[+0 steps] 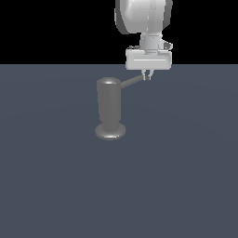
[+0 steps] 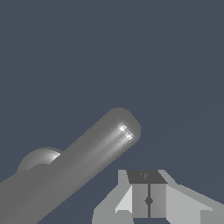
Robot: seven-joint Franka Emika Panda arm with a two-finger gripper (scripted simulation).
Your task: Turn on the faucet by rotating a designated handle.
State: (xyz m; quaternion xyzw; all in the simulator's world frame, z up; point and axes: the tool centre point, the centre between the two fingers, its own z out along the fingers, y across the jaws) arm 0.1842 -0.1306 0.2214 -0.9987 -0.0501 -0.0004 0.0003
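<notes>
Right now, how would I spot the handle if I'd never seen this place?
Find the grey upright faucet standing on the flat blue-grey floor. Near its rounded top, the handle pokes sideways toward the white end effector. It's the only thin straight rod here.

The white arm drops in from above, wrist vertical, end effector (image 1: 148, 76) pointing straight down. In the wrist view its two fingers (image 2: 141, 200) are pressed together, no gap between them.
</notes>
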